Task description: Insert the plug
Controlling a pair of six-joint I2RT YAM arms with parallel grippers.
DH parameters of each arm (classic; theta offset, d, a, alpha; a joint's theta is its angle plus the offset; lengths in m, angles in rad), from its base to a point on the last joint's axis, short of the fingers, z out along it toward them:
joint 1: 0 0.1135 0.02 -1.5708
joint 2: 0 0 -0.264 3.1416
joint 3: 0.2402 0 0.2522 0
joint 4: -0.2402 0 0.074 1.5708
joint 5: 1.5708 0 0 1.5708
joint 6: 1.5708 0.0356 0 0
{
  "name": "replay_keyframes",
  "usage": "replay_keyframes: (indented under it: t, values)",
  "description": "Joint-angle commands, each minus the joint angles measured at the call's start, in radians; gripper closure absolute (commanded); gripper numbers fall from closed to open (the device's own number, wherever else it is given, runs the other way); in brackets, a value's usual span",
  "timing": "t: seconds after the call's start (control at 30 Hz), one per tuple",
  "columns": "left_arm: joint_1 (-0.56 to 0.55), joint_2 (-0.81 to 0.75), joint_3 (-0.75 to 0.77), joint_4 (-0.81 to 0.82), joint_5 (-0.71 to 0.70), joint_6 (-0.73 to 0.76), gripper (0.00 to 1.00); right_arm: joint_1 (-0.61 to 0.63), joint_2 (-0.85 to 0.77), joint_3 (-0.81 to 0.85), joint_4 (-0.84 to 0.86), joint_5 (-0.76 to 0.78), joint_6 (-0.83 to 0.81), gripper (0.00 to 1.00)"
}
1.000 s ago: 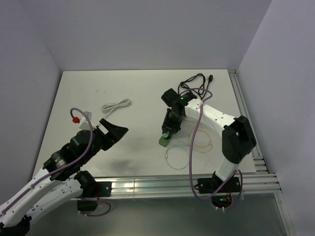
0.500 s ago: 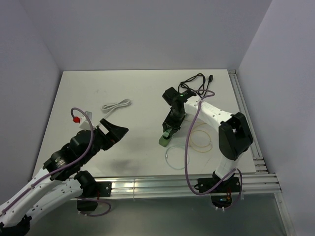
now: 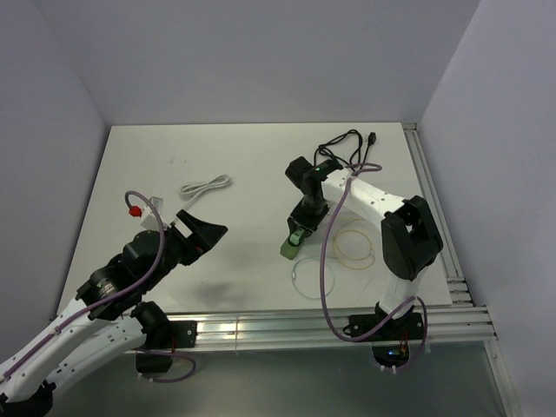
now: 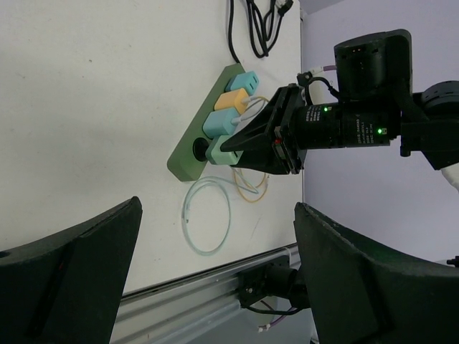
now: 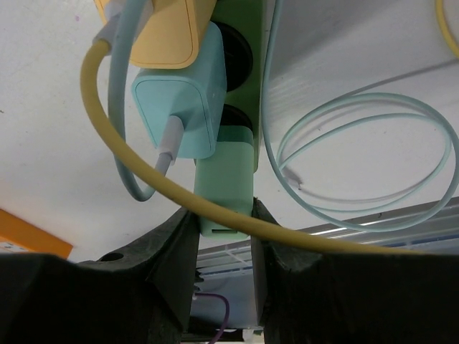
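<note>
A green power strip [image 3: 287, 250] lies right of the table's middle. My right gripper [image 5: 224, 218] is shut on a pale green plug [image 5: 226, 179]. The plug's front end meets the socket at the strip's [image 5: 247, 89] end. Whether it sits fully in, I cannot tell. From the left wrist view, the plug [image 4: 219, 149] shows at the strip's [image 4: 188, 159] near end, under the right gripper. My left gripper [image 3: 205, 232] hovers open and empty over the table's left part, well away from the strip.
A teal plug [image 5: 179, 107] and a yellow plug [image 5: 158, 29] fill neighbouring sockets. A yellow cable [image 5: 129, 147] crosses the held plug. Yellow [image 3: 356, 241] and pale teal [image 3: 313, 276] cable loops lie beside the strip. Farther off lie a white cable [image 3: 206, 186] and a black cable [image 3: 347, 143]. An aluminium rail [image 3: 330, 326] borders the near edge.
The right arm's elbow has swung a little to the left and its wrist has shifted slightly, the gripper staying on the plug at the strip. The left arm has not moved.
</note>
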Motion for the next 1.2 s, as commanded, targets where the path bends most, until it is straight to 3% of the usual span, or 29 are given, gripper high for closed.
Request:
replay_keyframes:
  t: [0.0, 0.8, 1.17]
  values:
    - [-0.001, 0.009, -0.003, 0.046, 0.026, 0.030, 0.08, 0.024, 0.038, 0.028, -0.013, 0.020, 0.033, 1.00]
    - [-0.001, 0.009, -0.015, 0.039, 0.037, 0.026, 0.08, 0.033, 0.089, 0.056, 0.025, 0.095, -0.003, 1.00]
    - [-0.001, 0.009, -0.020, 0.045, 0.046, 0.029, 0.08, 0.033, 0.095, 0.091, -0.041, 0.233, 0.004, 1.00]
